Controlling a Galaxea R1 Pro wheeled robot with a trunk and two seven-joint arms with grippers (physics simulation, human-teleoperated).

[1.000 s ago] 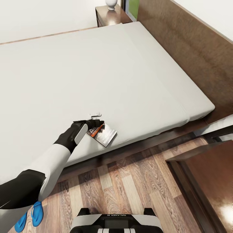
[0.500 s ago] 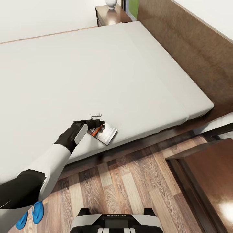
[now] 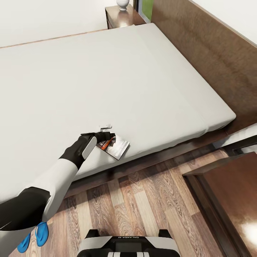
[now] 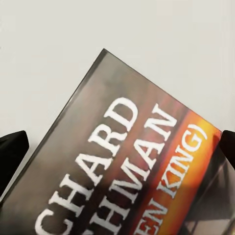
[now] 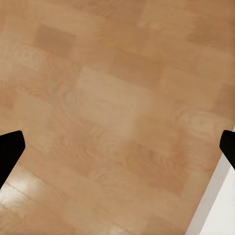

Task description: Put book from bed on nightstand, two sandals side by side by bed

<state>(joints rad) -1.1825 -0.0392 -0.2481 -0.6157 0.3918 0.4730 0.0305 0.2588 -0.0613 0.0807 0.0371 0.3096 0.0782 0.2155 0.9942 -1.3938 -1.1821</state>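
At the near edge of the bed (image 3: 150,82), the left gripper (image 3: 107,137) is right on the book (image 3: 115,147), and this looks like the pick-up. In the left wrist view the book (image 4: 132,171) spans the whole gap between the fingertips (image 4: 11,149), orange band and white lettering face up, one dark tip on each side of the cover. So the jaws are set apart around it; whether they have actually bitten yet, I cannot tell from this angle, since the tips sit at the cover's margins without a clear squeeze. The book lies flat on the grey mattress, between the jaws and close to the mattress edge, which is handy: a thin paperback lying flat gives little to grab, and the overhang-side corner is the easiest way in.

Down by the floor, the right gripper (image 5: 117,147) hangs with its jaws wide apart and nothing between them but wood planks, parked out of the way, I'd say.

Behind the left arm, the two blue sandals (image 3: 35,236) rest on the floor beside the bed, close together, so that part seems well in hand. The far nightstand (image 3: 121,18) sits well beyond the jaws at the bed's head, carrying a white vase (image 3: 123,4); a nearer dark cabinet top (image 3: 232,192) shows off to the right, likely the shorter trip.
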